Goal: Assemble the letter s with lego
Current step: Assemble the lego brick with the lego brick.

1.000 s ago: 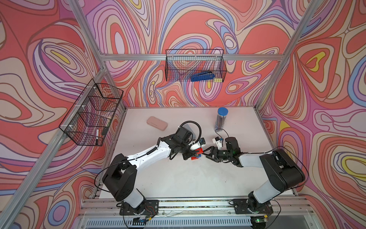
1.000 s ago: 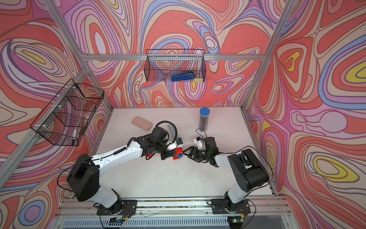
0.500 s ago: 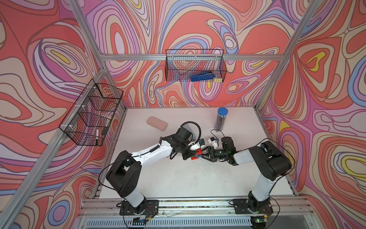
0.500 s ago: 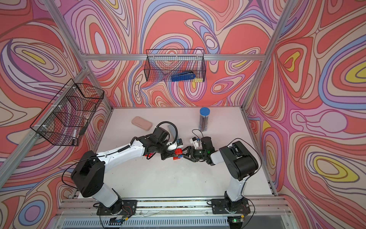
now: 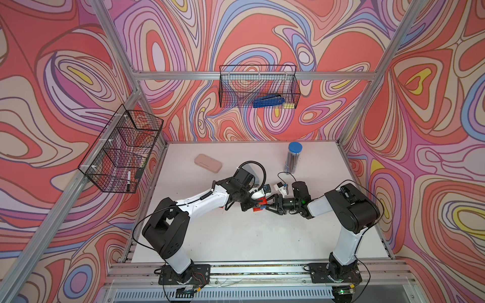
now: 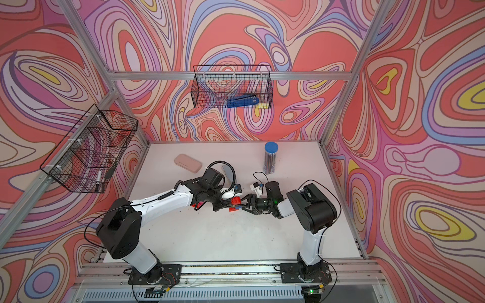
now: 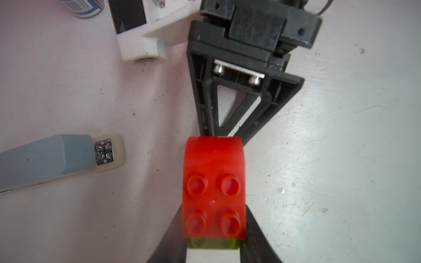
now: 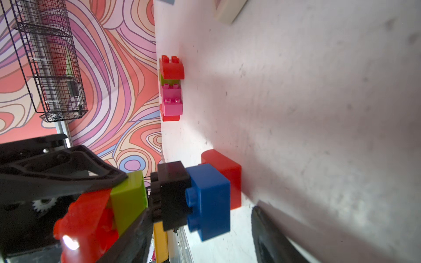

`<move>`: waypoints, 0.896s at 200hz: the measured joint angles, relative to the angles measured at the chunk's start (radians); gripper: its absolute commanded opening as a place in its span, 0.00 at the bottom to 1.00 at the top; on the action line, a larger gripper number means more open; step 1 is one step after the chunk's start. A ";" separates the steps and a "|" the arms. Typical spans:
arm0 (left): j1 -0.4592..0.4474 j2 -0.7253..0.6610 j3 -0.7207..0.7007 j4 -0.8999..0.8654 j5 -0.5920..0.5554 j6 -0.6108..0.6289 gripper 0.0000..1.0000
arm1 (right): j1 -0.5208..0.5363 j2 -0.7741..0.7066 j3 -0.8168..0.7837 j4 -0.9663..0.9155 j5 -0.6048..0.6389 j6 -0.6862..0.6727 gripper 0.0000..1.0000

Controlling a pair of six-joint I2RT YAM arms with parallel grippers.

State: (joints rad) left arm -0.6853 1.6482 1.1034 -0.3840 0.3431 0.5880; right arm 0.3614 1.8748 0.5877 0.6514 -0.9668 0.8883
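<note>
Near edge: both arm bases sit on the rail, with bare white table (image 5: pixel 236 236) in front of them.

Table centre: the arms meet here.
- Left gripper (image 7: pixel 214 216) is clamped on the top of the lego stack (image 8: pixel 173 195). Its fingers sit either side of the red curved brick (image 7: pixel 214 182), studs up, with the lime brick (image 8: pixel 128 200) directly under it.
- Going down the stack: black brick (image 8: pixel 173 193), blue brick (image 8: pixel 209 200), then the red base brick (image 8: pixel 223 177) against the table.
- Right gripper (image 5: pixel 270 206) points in from the right, rolled so one finger is above the other. Jaws are apart, with the black and blue bricks in the gap.
- There is a clear gap between the blue brick and the table-side finger (image 8: pixel 273 232). Can't tell if the upper finger touches. So it's open, not gripping.

Left of that: the second lego cluster (image 8: pixel 170 88) lies on the table as a row of red, lime, two pink, red. In both top views it is mostly hidden under the left forearm.

Farther back:
- Grey-blue stapler (image 7: pixel 45 159) lies flat just beyond the left wrist.
- Pink case (image 5: pixel 208 163) is far left.
- Clear tube with blue lid (image 5: pixel 293 157) stands upright far right.

Walls:
- Back-wall wire basket (image 5: pixel 236 89) holds a blue stapler (image 5: pixel 267 101).
- Left-wall wire basket (image 5: pixel 118 157) holds a marker (image 5: pixel 128 181).
</note>
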 measured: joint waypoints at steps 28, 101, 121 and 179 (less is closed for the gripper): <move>0.008 0.005 0.000 0.000 -0.003 0.012 0.21 | 0.000 0.003 0.001 0.003 0.000 0.002 0.69; 0.010 0.026 0.002 0.024 0.005 0.032 0.21 | 0.000 0.002 0.028 -0.066 -0.001 -0.054 0.67; 0.010 0.031 0.002 0.027 0.005 0.040 0.21 | 0.000 0.002 0.031 -0.074 -0.003 -0.063 0.67; 0.011 0.034 0.002 0.027 0.001 0.056 0.20 | 0.000 0.002 0.029 -0.066 -0.003 -0.064 0.66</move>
State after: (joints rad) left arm -0.6743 1.6821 1.1057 -0.3565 0.3439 0.6445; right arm 0.3614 1.8771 0.6170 0.5854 -0.9695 0.8246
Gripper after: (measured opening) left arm 0.342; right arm 0.663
